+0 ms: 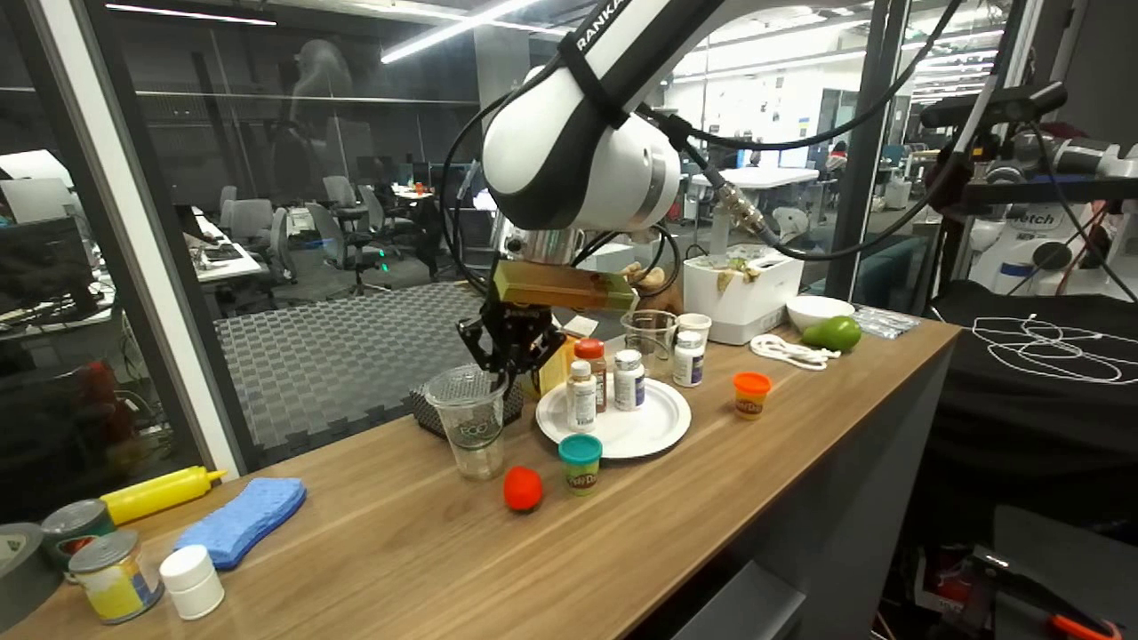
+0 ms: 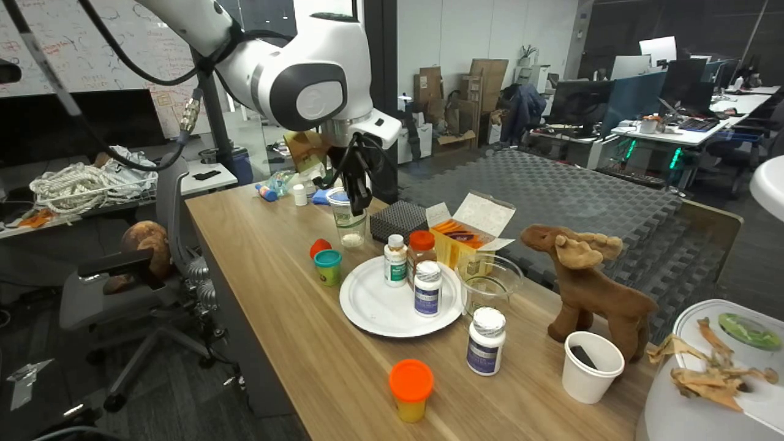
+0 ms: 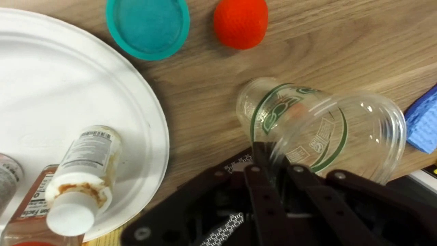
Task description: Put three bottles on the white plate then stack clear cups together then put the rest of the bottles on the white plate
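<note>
One wooden counter (image 1: 400,551), three bottles (image 1: 581,400) on white plate (image 1: 653,434), fingers (image 2: 360,199) pinching clear cup (image 1: 474,440), office chairs (image 1: 332,233) beyond glass (image 1: 267,151).

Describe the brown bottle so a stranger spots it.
On the table sits a round white plate. The brown bottle stands on it. Its cap alone is red: the green-labelled bottle and purple-labelled bottle beside it have white ones.

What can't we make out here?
Red-capped bottle: cap mostly cut off by bottom edge, wrist view.
White plate: cut off by left edge, wrist view.
Gray roll: cut off by left edge, in an exterior view.
</note>
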`<act>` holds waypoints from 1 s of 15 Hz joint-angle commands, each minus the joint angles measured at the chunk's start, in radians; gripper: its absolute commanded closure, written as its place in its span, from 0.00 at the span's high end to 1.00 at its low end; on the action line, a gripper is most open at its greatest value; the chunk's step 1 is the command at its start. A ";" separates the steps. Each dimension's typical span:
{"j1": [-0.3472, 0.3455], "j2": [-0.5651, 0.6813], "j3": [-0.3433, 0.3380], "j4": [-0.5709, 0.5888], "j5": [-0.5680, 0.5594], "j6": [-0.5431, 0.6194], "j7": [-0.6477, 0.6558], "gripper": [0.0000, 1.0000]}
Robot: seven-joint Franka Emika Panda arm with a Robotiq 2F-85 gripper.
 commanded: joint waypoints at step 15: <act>-0.106 -0.626 -0.072 -0.403 -0.341 0.006 0.296 0.02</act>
